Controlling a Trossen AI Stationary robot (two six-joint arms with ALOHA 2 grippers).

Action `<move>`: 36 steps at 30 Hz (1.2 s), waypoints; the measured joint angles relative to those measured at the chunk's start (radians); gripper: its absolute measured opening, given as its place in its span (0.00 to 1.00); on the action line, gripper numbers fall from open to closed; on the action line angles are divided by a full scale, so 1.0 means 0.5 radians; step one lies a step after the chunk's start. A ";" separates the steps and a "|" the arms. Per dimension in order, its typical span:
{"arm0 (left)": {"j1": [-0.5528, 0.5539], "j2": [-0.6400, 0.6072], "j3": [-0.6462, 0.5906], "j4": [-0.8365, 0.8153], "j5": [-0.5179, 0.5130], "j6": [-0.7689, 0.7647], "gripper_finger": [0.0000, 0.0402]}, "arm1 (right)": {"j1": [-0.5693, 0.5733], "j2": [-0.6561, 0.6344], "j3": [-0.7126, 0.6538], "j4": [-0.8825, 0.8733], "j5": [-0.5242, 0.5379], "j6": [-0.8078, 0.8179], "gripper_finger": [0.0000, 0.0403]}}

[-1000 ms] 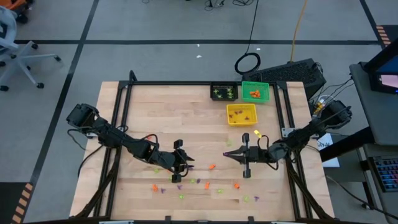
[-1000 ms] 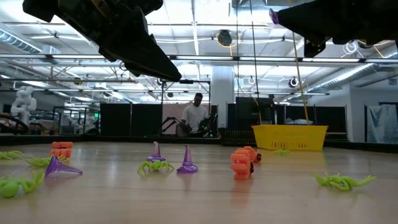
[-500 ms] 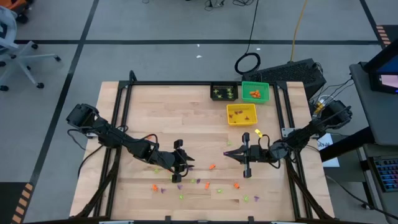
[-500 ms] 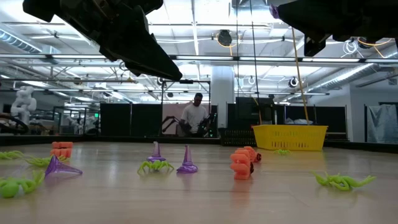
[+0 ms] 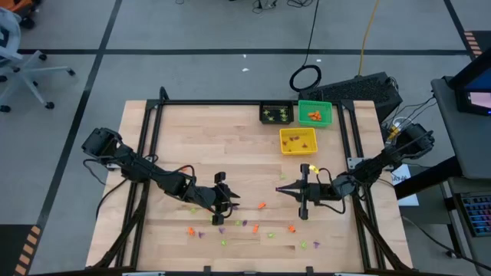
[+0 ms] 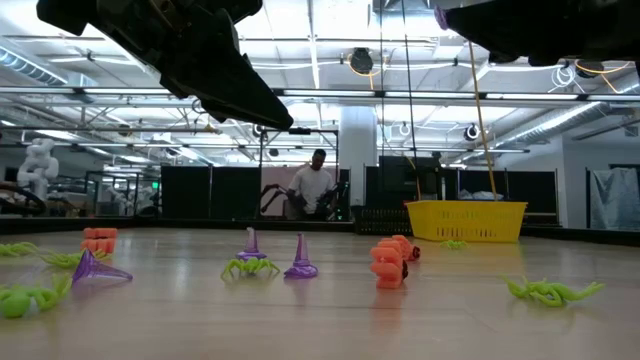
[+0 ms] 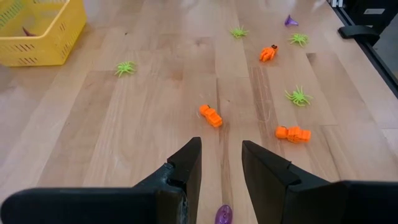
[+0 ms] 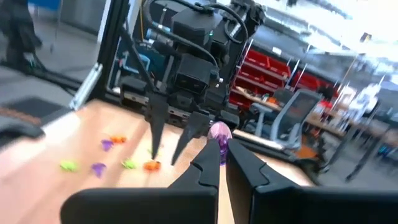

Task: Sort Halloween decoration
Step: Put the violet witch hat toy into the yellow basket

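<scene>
Your right gripper (image 8: 219, 144) pinched a purple trinket (image 8: 218, 132), frame center; left gripper (image 7: 220, 163) hung narrowly open above the table (image 7: 143, 118), w/ nothing held.

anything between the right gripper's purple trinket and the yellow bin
A small green spider. The right gripper holds a purple trinket lifted above the table, and the yellow bin sits farther back with that spider on the wood between them. The left gripper is off to the other side.
</scene>
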 joint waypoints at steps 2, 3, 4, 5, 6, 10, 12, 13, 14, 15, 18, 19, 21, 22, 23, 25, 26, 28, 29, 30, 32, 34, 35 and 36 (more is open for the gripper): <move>0.000 0.000 0.000 -0.001 0.000 0.000 0.28 | 0.000 0.000 0.000 0.000 0.000 -0.151 0.00; 0.000 0.000 0.000 -0.001 -0.001 0.000 0.28 | 0.000 0.000 0.001 0.000 0.000 -0.218 0.00; 0.000 0.000 0.000 -0.001 -0.001 0.000 0.28 | 0.000 0.000 0.006 0.000 0.000 -0.286 0.00; 0.000 0.000 0.000 -0.001 -0.001 0.000 0.28 | 0.000 0.000 0.013 0.001 0.000 -0.351 0.00; 0.000 0.000 0.000 -0.001 0.000 0.000 0.28 | 0.000 0.000 0.019 0.001 0.000 -0.420 0.00; 0.000 0.000 0.000 -0.001 -0.001 -0.001 0.28 | 0.000 0.000 0.064 0.001 0.000 -0.728 0.00; 0.000 0.000 0.000 -0.001 -0.001 -0.001 0.28 | 0.000 0.000 0.094 0.001 0.000 -0.926 0.00; 0.000 0.000 0.000 0.000 -0.001 -0.001 0.28 | 0.000 0.000 0.109 0.001 -0.001 -1.020 0.00; 0.000 0.000 0.000 0.000 -0.001 -0.001 0.28 | 0.000 -0.001 0.123 0.001 -0.001 -1.094 0.00; 0.000 0.000 0.000 0.000 -0.001 -0.001 0.28 | 0.000 -0.001 0.135 0.000 -0.001 -1.138 0.00; 0.000 0.000 0.000 0.000 -0.001 0.001 0.28 | 0.000 -0.001 0.153 -0.016 -0.001 -1.118 0.00; 0.000 0.000 0.000 0.000 -0.001 0.002 0.28 | 0.000 -0.001 0.153 -0.032 -0.001 -1.082 0.00; 0.000 0.000 0.000 0.000 -0.001 0.002 0.28 | 0.000 -0.001 0.153 -0.087 -0.001 -1.017 0.00; 0.000 0.000 0.000 0.000 -0.001 0.002 0.28 | 0.000 -0.001 0.153 -0.113 -0.001 -0.992 0.00; 0.001 0.000 0.000 0.000 -0.001 0.002 0.28 | 0.000 -0.001 0.153 -0.136 -0.001 -0.974 0.00; 0.000 0.000 0.000 -0.001 -0.001 0.002 0.28 | 0.000 -0.001 0.153 -0.159 -0.001 -0.942 0.00; 0.000 0.000 0.000 0.000 -0.001 0.002 0.28 | 0.000 -0.001 0.153 -0.168 -0.001 -0.933 0.00; 0.000 0.000 0.000 0.000 -0.001 0.003 0.28 | 0.000 -0.001 0.153 -0.178 -0.001 -0.929 0.00; 0.001 0.000 0.000 -0.001 -0.001 0.003 0.28 | 0.000 -0.001 0.153 -0.181 -0.001 -0.926 0.00; 0.000 0.000 0.000 0.000 -0.001 0.003 0.28 | 0.000 -0.001 0.153 -0.186 -0.001 -0.912 0.00; 0.000 0.000 0.000 0.000 -0.001 0.004 0.28 | 0.000 -0.001 0.153 -0.190 -0.001 -0.880 0.00; 0.000 0.000 0.000 0.000 -0.001 0.005 0.28 | 0.000 -0.001 0.153 -0.195 -0.001 -0.872 0.00; 0.000 0.000 0.000 0.000 -0.001 0.005 0.28 | 0.000 -0.001 0.153 -0.200 -0.001 -0.871 0.00; 0.000 0.000 0.000 0.000 -0.001 0.005 0.28 | 0.000 -0.001 0.153 -0.204 -0.001 -0.870 0.00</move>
